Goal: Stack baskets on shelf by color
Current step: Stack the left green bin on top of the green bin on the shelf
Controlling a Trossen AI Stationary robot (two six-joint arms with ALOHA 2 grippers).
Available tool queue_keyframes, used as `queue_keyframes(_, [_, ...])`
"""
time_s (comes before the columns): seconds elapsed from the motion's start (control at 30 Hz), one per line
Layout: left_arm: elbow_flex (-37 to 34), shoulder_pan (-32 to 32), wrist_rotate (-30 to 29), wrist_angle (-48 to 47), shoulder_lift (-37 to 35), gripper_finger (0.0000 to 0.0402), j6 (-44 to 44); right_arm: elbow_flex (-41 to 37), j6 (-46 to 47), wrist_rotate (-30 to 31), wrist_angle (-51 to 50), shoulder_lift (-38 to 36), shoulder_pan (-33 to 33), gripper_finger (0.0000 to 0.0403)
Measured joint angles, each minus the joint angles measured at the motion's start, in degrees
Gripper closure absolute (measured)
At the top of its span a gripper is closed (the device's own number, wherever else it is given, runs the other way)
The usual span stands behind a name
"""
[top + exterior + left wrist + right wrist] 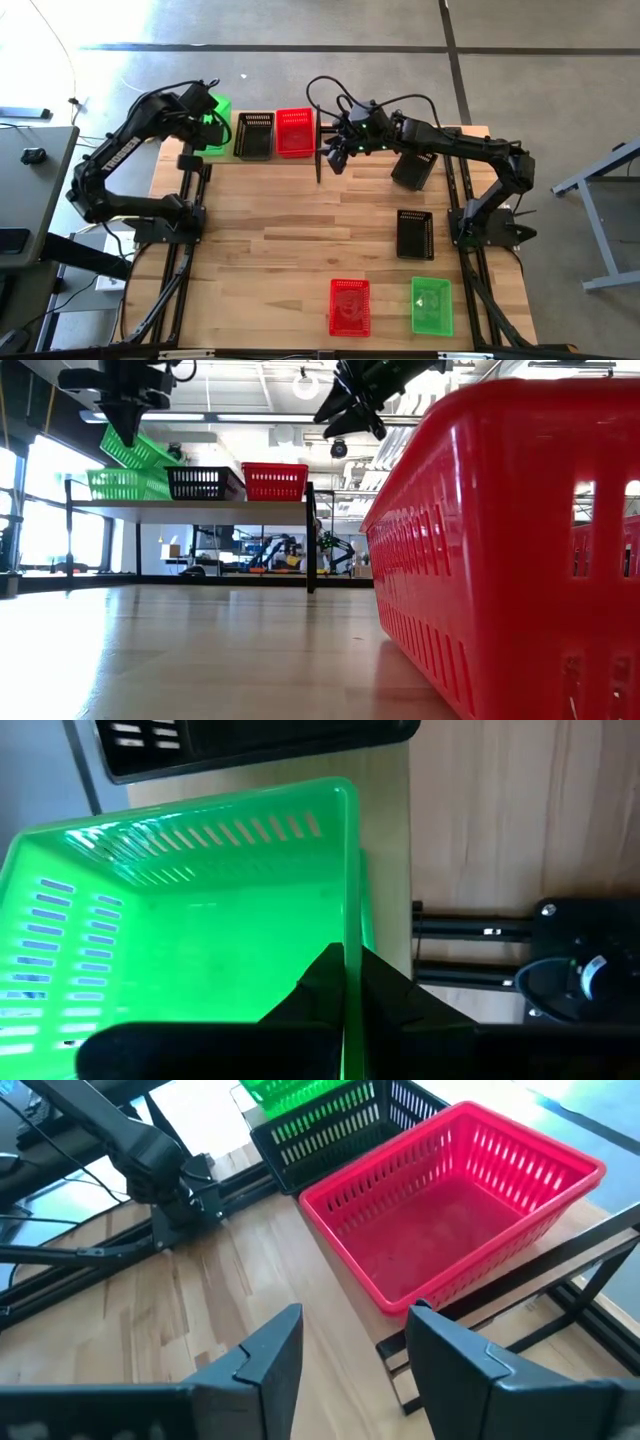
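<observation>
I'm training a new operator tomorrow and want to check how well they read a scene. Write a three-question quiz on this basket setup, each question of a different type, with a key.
1. True or false: the right claw is holding a basket.
2. Multiple choice: what is the left claw shut on?
A) a black basket
B) the wall of the tilted green basket
C) a frame post
3. Fill in: on the shelf, the basket standing between the level green basket and the shelf's red basket is ____.

Key:
1. False. It is open and empty, near the shelf's red basket.
2. B.
3. Black: the black basket.
</observation>
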Motion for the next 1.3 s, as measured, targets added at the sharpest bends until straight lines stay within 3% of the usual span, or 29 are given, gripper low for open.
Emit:
queue_keyframes(0.33, [0.0,0.1,2.94,0.22,1.01,0.0401,-2.13,0.0,0.11,0.0,-0.62,0.0,0.0,0.0242])
queue_keyframes(0.53, [0.0,2.77,6.82,0.28,1.01,0.0401,-5.95,0.0,0.14,0.0,-0.6,0.0,0.0,0.0242])
queue_keyframes(0.9, [0.0,6.73,12.33,1.4,1.01,0.0401,-4.93,0.0,1.05,-1.57,-0.6,0.0,0.04,0.0242])
queue_keyframes(1.3, [-0.02,9.07,13.1,2.12,1.01,0.0401,-3.44,0.0,1.05,-2.8,-0.6,0.0,0.17,0.0242])
